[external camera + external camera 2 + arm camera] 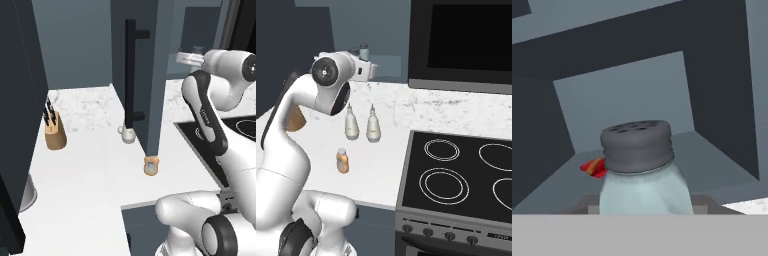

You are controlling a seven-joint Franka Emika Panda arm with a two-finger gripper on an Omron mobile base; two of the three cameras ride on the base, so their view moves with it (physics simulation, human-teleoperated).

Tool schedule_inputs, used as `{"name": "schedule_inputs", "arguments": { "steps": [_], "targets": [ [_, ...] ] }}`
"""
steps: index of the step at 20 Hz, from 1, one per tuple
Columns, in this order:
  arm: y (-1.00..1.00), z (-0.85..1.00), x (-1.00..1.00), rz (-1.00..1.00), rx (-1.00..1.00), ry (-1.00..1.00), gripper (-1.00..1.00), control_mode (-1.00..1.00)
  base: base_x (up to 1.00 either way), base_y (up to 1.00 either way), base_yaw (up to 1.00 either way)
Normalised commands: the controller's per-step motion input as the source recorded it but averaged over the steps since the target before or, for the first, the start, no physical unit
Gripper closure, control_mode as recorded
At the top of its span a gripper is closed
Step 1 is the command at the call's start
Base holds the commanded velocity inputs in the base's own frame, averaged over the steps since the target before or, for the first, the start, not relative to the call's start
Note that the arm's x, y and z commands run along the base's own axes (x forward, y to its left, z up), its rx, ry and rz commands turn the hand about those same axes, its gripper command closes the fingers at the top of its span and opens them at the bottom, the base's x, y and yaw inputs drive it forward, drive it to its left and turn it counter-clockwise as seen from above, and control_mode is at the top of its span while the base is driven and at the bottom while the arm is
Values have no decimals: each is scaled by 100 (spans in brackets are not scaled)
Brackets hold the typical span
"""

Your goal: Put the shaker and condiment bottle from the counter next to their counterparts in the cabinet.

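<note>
The gripper (pixel 367 60) was clenched on the shaker (pixel 643 167), holding it up at the open cabinet (pixel 150 75), whose bare inside lay just ahead with a small red thing (pixel 594 167) on its floor. The bottle (pixel 342 161) stood on the desk (pixel 95 165) below the door, near the stove (pixel 466 180).

You can't see the shaker (pixel 643 170) base, cut off low in the hand view; a small red thing (pixel 594 168) behind it is perhaps packaging.
</note>
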Motion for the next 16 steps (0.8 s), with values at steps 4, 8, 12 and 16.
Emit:
{"name": "schedule_inputs", "arguments": {
  "steps": [4, 8, 12, 16],
  "targets": [
    [0, -2, 77, -2, 0, 0, 100, -100, 0, 0, 0],
    [3, -11, 64, -2, -2, 0, 100, -100, 0, 0, 0],
    [3, -19, 61, -1, -1, 0, 100, -100, 0, 0, 0],
    [0, -21, 66, 0, 0, 0, 100, -100, 0, 0, 0]
  ]
}}
